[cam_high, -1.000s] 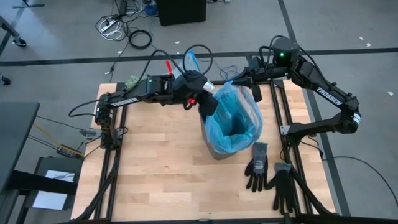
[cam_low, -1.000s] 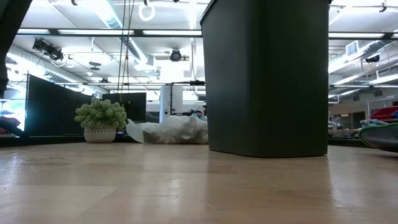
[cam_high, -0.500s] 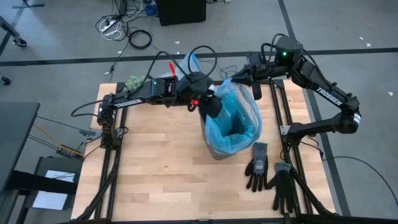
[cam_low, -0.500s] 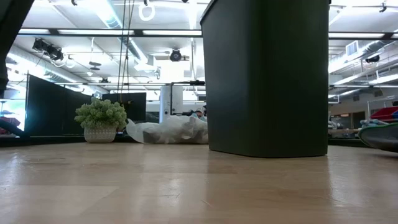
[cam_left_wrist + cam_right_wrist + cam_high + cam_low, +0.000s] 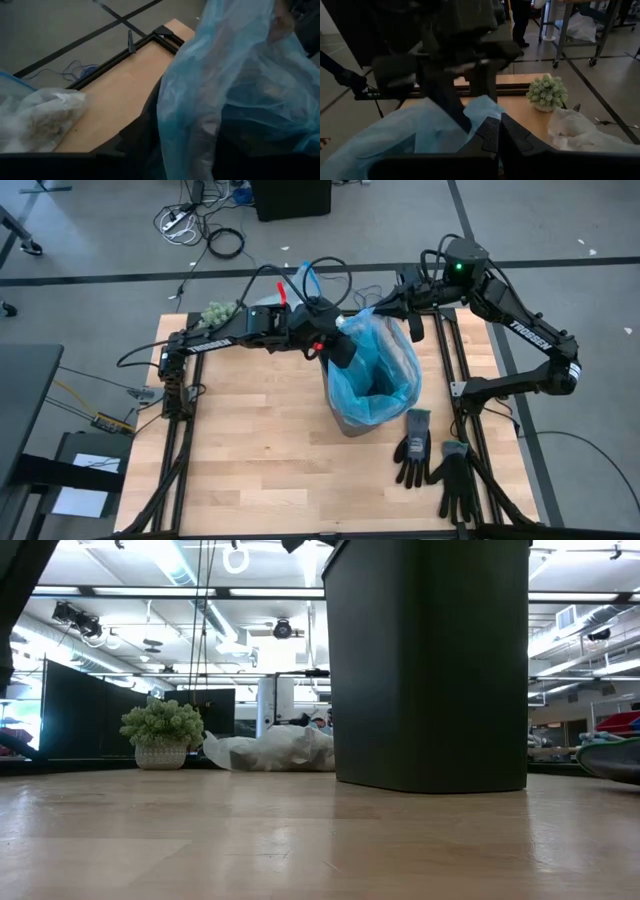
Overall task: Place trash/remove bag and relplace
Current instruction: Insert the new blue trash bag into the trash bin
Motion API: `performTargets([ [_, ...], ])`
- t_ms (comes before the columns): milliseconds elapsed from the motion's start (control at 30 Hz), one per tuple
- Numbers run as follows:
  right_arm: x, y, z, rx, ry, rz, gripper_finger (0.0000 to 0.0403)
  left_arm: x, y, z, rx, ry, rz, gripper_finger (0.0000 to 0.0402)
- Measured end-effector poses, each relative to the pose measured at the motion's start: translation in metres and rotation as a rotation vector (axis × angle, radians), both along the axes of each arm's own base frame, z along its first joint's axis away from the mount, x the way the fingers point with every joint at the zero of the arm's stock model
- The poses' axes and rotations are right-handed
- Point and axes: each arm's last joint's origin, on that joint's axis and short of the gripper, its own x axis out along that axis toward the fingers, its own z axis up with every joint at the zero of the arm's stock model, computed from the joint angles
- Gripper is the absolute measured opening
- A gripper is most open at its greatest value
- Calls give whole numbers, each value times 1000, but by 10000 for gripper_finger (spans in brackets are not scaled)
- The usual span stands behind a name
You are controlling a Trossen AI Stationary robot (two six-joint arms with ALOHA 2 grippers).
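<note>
A black bin (image 5: 430, 670) stands right of the table's middle, with a light-blue bag (image 5: 395, 365) draped into and over it. My right gripper (image 5: 497, 134) is shut on that bag at the bin's far side. My left gripper (image 5: 340, 348) hovers at the bin's left rim, fingers apart, with blue film (image 5: 192, 135) between them. The grey-white bag (image 5: 35, 117) lies crumpled on the table's far edge. The trash shows only as brownish lumps through its film. My right gripper pinches the light-blue bag's far rim (image 5: 479, 111) between its two shut fingers. It comes nearly level from the table's far right. The film runs up to the fingers from the bin's mouth, while the bag's body stays in the bin. Whether my left gripper touches the blue film, I cannot tell.
A green fuzzy clump (image 5: 215, 310) sits at the table's far left, beside the grey-white bag (image 5: 270, 750). Two black gloves (image 5: 413, 445) (image 5: 457, 478) lie near the right front. The wood left of and in front of the bin is bare.
My left gripper has stayed about where it was, over the bin's left rim. My right gripper has held the blue bag's far rim in place.
</note>
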Motion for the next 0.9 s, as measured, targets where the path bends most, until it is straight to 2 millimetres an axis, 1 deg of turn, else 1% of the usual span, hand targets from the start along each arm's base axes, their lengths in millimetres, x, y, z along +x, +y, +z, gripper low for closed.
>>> performTargets([
  [100, 0, -1, -5, -22, 45, -22, 0, -2, 0, -2, -28, 15, 20, 137],
  [200, 3, -4, -15, -81, 116, -68, 0, -6, -1, -7, -63, 70, 27, 91],
  [333, 13, -12, -23, -78, 150, -83, 0, -17, -2, -14, -122, 160, 85, 32],
  [400, 18, -16, -28, -73, 168, -80, 0, -20, -2, -16, -141, 185, 117, 11],
  [467, 23, -19, -33, -62, 188, -77, 0, -22, -2, -16, -150, 197, 133, 7],
  [567, 26, -23, -38, -46, 218, -85, 0, -21, -2, -16, -151, 183, 131, 15],
  [767, 19, -32, -44, -79, 291, -194, 0, -21, -2, -15, -149, 173, 154, 13],
  [900, 12, -37, -49, -71, 348, -210, 0, -21, -2, -16, -148, 177, 156, 8],
])
